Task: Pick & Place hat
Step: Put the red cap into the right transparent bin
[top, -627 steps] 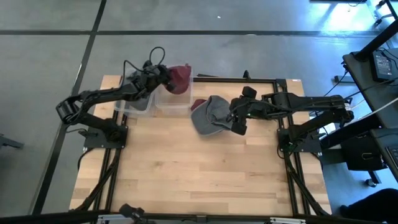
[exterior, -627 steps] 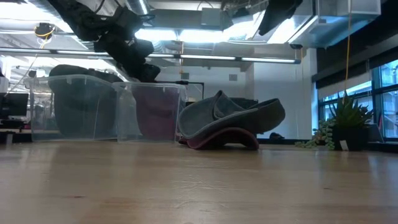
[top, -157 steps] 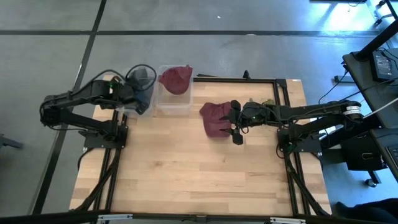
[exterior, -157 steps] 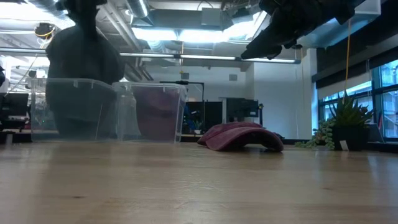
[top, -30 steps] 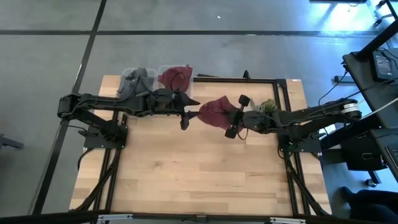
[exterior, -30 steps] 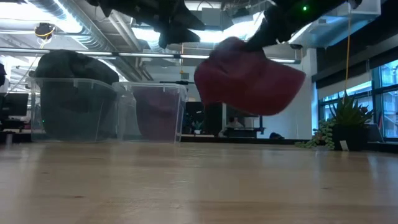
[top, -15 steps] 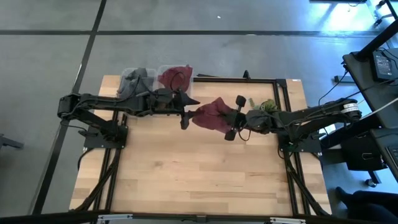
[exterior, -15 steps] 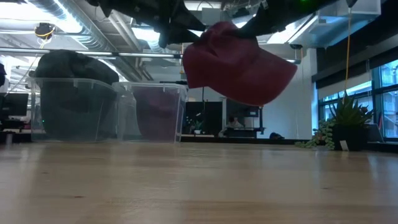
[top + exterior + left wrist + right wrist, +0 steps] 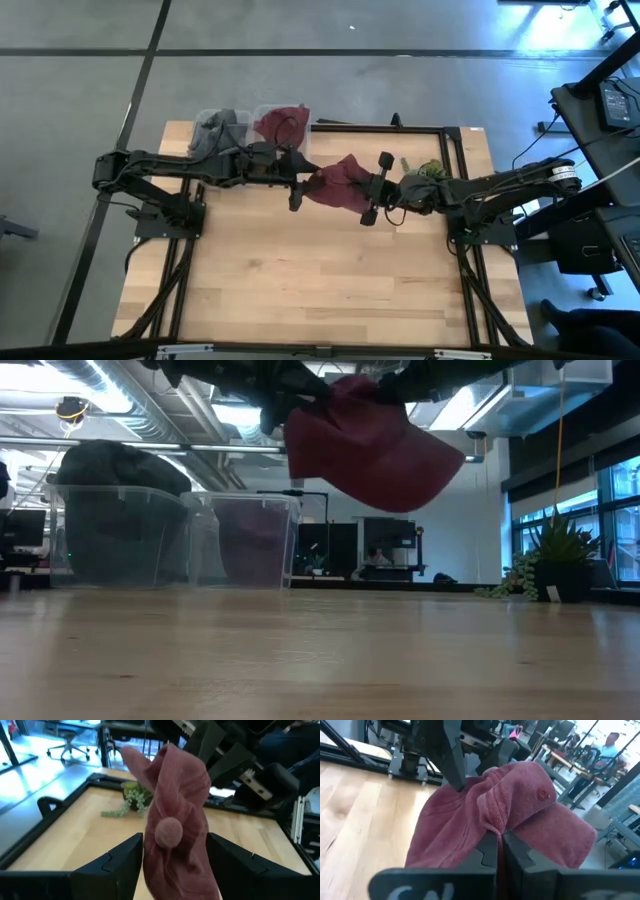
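Note:
A dark red hat [image 9: 335, 183] hangs in the air over the table's middle, high above the wood in the low view [image 9: 370, 450]. My right gripper [image 9: 358, 190] reaches in from the table's right and is shut on it. My left gripper [image 9: 302, 181] comes from the table's left and is open. Its two fingers stand on either side of the hat's left end, where the top button [image 9: 168, 828] shows. I cannot tell whether they touch the cloth. My right gripper pinches a bunched fold of the hat's cloth [image 9: 496, 826] between its two fingers, on the hat's right side. The fingers lie about level and come from the table's right. The hat is lifted clear of the table and juts out past the fingertips toward my left gripper.
Two clear bins stand at the far left: one [image 9: 213, 135] holds a grey hat, the other [image 9: 283, 128] a red one. A green plant sprig [image 9: 425, 170] lies on the table near the right arm. Bare wood [image 9: 320, 280] covers the near half.
My right gripper has shut on the red hat and lifted it off the table. The hat's left end has come in between my left gripper's open fingers.

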`<action>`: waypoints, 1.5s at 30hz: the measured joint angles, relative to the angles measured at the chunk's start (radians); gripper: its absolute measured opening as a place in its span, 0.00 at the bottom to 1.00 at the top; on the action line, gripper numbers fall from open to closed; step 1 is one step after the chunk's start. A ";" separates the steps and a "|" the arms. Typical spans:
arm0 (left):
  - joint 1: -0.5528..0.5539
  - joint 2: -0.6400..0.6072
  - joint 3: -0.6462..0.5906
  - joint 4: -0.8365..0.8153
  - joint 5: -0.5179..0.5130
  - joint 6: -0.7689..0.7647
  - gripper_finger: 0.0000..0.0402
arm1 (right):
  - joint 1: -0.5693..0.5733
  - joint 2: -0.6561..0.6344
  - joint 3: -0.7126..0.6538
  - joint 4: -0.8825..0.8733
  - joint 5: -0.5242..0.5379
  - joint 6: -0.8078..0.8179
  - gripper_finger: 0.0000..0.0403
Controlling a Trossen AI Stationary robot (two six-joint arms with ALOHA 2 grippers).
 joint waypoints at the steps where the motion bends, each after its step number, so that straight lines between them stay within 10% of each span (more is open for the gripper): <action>1: -0.002 0.000 0.000 0.009 0.000 -0.001 0.53 | 0.000 0.000 0.000 0.008 0.000 -0.005 0.01; 18: -0.004 -0.017 0.000 0.063 -0.001 0.018 0.03 | 0.000 0.000 0.000 0.017 0.002 0.004 0.03; 35: 0.137 -0.181 0.217 -0.337 -0.134 0.196 0.01 | -0.005 -0.124 0.001 -0.313 -0.015 0.180 0.47; 45: 0.291 -0.168 0.379 -0.608 -0.062 0.435 0.01 | -0.005 -0.124 0.000 -0.592 0.118 0.434 0.54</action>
